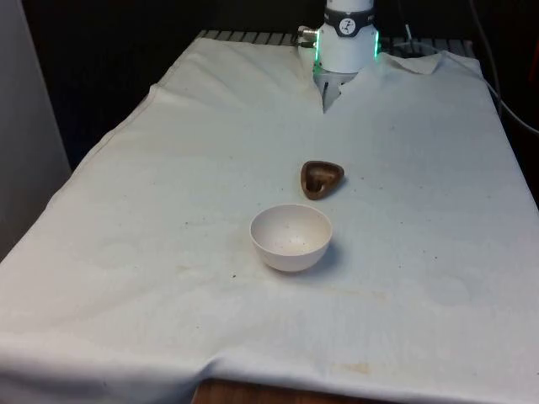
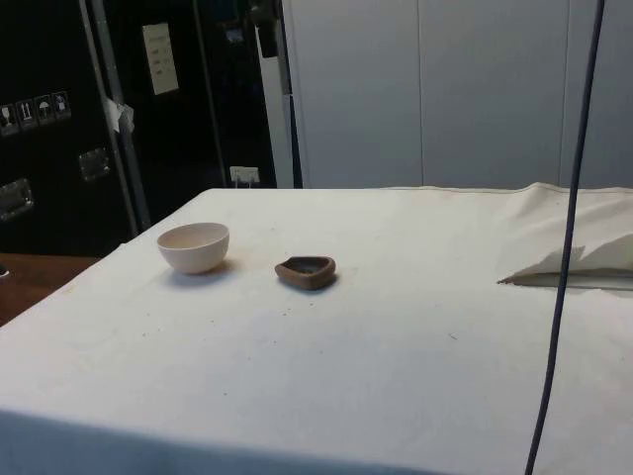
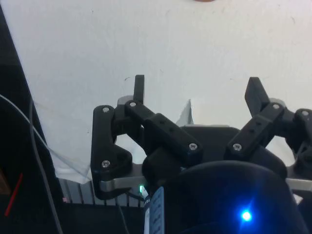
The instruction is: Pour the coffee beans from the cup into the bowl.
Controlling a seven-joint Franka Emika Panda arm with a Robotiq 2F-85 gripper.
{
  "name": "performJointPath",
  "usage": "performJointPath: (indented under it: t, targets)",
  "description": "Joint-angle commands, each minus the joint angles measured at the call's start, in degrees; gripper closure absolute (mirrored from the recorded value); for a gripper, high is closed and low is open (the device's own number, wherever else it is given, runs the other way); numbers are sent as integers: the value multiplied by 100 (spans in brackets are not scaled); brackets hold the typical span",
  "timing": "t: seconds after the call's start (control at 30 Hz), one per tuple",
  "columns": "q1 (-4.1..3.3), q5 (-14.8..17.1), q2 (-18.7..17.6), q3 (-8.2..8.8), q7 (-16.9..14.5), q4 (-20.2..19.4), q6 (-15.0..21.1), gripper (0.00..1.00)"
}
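While nothing is held: black two-finger gripper is seen in wrist view w/ jaws spread wide, only white cloth between them.
Cup: small brown, rounded-triangular ceramic cup is set upright on the surface, roughly mid-cloth; dark contents are seen inside, individual beans can't be told apart.
Bowl: round white bowl is placed just beside the cup, on the near side in front view & slightly to the front view's left; not touching. In side view the bowl is seen to the cup's left w/ a small gap. Inside looks pale, w/ a few faint specks.
Surface: white-cloth-covered surface is creased near the robot's base, w/ a slit in the cloth there; faint stains are noted nr the front edge.
Arm: white arm base is seen at the far end, well apart from cup & bowl.
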State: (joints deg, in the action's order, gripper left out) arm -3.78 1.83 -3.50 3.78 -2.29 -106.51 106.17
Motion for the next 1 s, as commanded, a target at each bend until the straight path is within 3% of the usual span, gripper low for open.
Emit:
performJointPath:
  t: [0.0, 0.3, 0.33, 0.6, 0.63, 0.67, 0.9, 0.97]
  targets:
    - [0, 0, -11, -11, 11, -6, 11, 0]
    - [-6, 0, 201, -40, 40, -550, 596, 0]
    - [0, 0, 138, -34, 17, -481, 498, 0]
    - [-6, -11, 521, -52, 17, -1238, 1220, 0]
    - [0, 0, 458, -52, 6, -1134, 1077, 0]
    - [-6, -11, 556, -52, 17, -1324, 1289, 0]
    - [0, -17, 785, -57, 0, -1925, 1816, 0]
    - [0, 0, 768, -52, -17, -1914, 1759, 0]
